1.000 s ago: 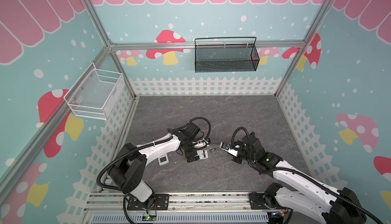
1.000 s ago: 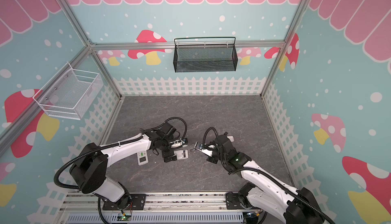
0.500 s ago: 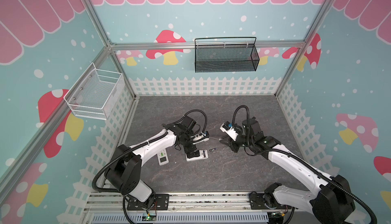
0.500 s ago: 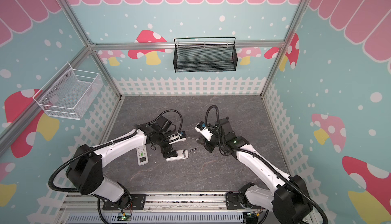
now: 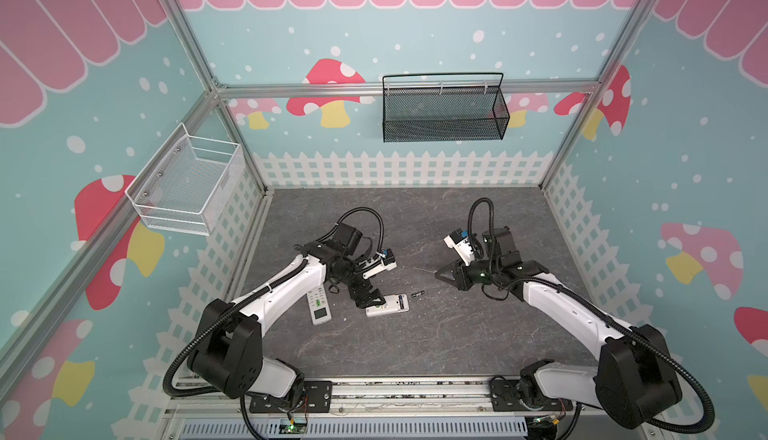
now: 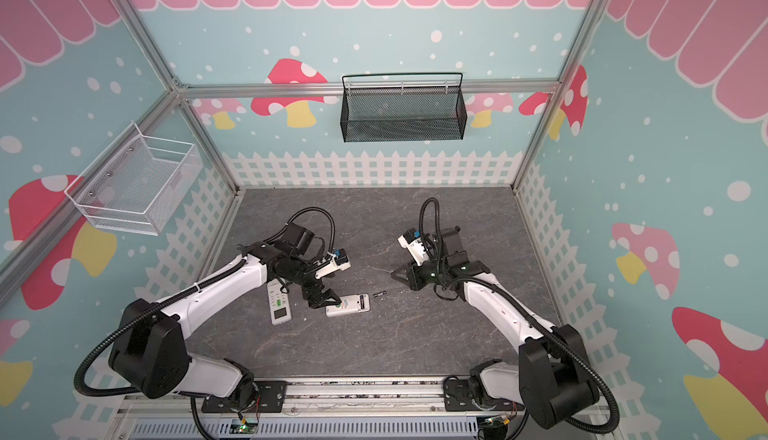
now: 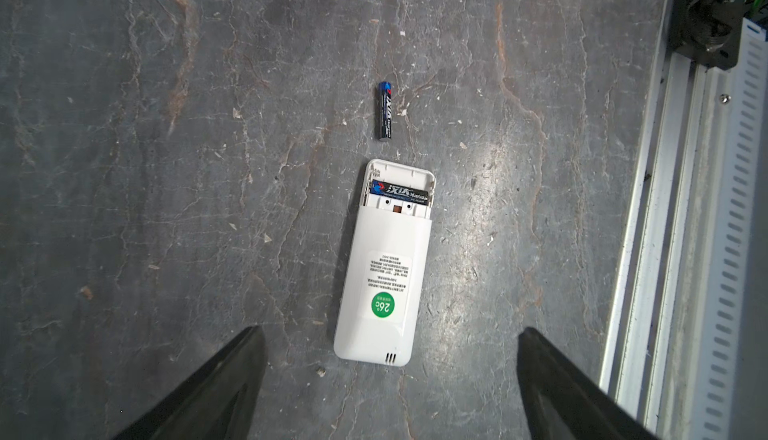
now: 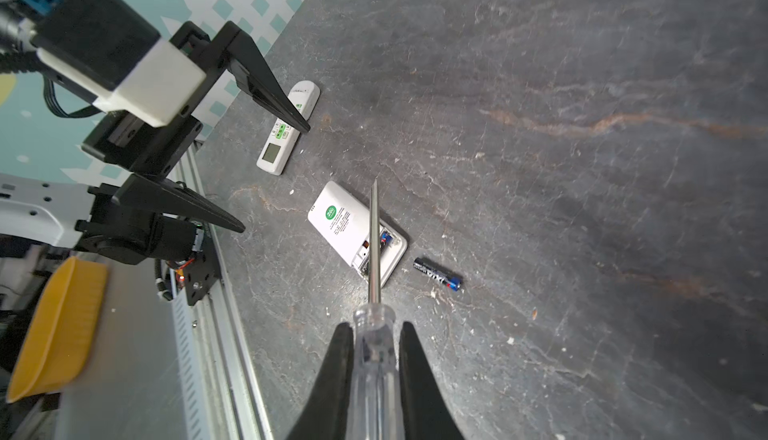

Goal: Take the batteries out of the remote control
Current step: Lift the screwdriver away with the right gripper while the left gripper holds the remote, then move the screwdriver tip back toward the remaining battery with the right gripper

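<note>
Left hand (image 7: 390, 329) is spread wide, gripping nothing, hovering over the label end of the face-down remote (image 7: 382, 276). At the remote's end farthest from the fingers the bay is open, with one seated battery (image 7: 401, 192) lying crosswise in it. Just beyond that, a loose battery (image 7: 385, 111) sits on the table (image 7: 166, 168), clear of the remote. Right hand (image 8: 376, 328) is clenched on the screwdriver (image 8: 376, 375), well off from both. These cells look light, rigid and slick, so I'd guess they roll easily. Pinch the loose one across its middle. The seated one probably needs levering up at one end first.
</note>
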Controlling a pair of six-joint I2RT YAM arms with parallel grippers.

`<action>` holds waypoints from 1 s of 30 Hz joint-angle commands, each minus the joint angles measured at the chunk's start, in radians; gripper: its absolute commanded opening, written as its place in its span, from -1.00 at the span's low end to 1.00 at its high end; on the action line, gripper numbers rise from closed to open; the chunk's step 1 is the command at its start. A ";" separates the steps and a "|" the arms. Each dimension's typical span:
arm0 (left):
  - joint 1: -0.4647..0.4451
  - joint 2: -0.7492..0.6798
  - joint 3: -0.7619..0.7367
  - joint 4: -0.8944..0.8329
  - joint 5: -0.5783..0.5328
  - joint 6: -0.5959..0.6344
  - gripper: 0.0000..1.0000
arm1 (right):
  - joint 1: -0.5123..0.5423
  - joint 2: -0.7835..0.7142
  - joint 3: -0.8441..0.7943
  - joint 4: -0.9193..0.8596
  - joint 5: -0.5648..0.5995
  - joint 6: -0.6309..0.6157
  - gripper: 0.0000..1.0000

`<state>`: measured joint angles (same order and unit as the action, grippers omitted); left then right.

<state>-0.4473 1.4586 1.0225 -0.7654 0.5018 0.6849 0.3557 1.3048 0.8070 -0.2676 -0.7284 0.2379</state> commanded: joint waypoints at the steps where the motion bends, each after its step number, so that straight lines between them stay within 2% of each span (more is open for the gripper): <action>1: -0.002 -0.010 -0.040 0.074 -0.014 0.020 0.89 | -0.008 0.067 0.058 -0.119 -0.065 0.078 -1.00; 5: -0.021 0.001 -0.047 0.117 -0.049 -0.006 0.90 | -0.009 0.060 0.066 -0.183 -0.055 0.115 -1.00; 11: -0.026 0.020 -0.064 0.173 -0.077 -0.052 0.92 | -0.017 0.045 0.058 -0.181 -0.075 0.171 -1.00; 15: -0.030 0.029 -0.073 0.190 -0.101 -0.061 0.94 | -0.025 0.085 0.085 -0.259 -0.048 0.149 -1.00; 21: -0.047 0.055 -0.072 0.195 -0.120 -0.081 0.98 | -0.034 -0.014 -0.012 -0.158 -0.092 0.237 -1.00; 30: -0.063 0.139 -0.036 0.188 -0.165 -0.073 0.98 | -0.052 -0.021 -0.019 -0.155 -0.143 0.219 -1.00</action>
<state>-0.5022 1.5764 0.9581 -0.5797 0.3485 0.6056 0.3096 1.2781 0.7898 -0.4374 -0.8295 0.4576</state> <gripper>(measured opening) 0.991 0.158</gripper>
